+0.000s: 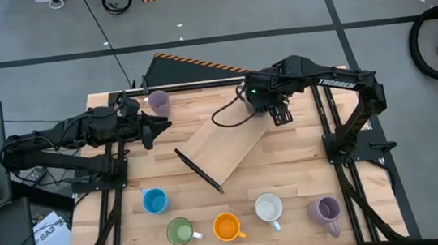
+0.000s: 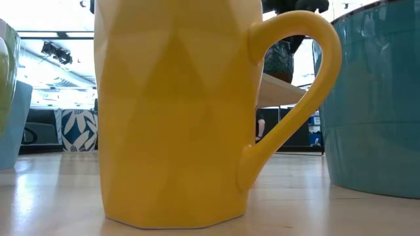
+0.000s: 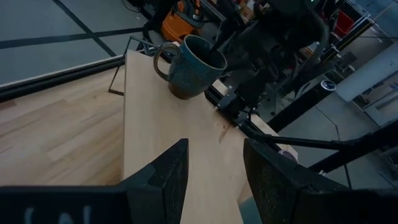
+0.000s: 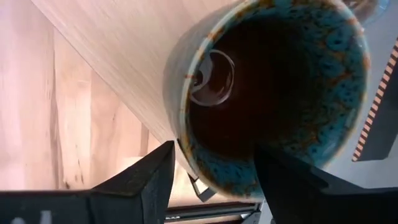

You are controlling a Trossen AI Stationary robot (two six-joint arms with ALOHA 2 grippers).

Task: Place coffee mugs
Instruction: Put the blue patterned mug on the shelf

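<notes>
A dark mug with a brown inside (image 3: 189, 65) stands upright on the far end of a tilted wooden board (image 1: 226, 148); it also fills the right wrist view (image 4: 273, 93). My right gripper (image 1: 282, 116) is open just over and beside this mug, its fingers (image 4: 143, 180) standing wide apart at the near rim. My left gripper (image 1: 155, 131) is open and empty at the board's left corner, near a lilac mug (image 1: 158, 103) standing on the table. Blue (image 1: 155, 200), green (image 1: 181, 231), orange (image 1: 227, 227), white (image 1: 269, 208) and lilac (image 1: 325, 210) mugs stand along the near edge.
The board lies slantwise across the table's middle, a dark strip (image 1: 198, 170) along its near-left edge. The orange mug (image 2: 177, 111) fills the low view, with a teal mug wall (image 2: 377, 98) beside it. Metal arm frames (image 1: 352, 149) stand at both table sides.
</notes>
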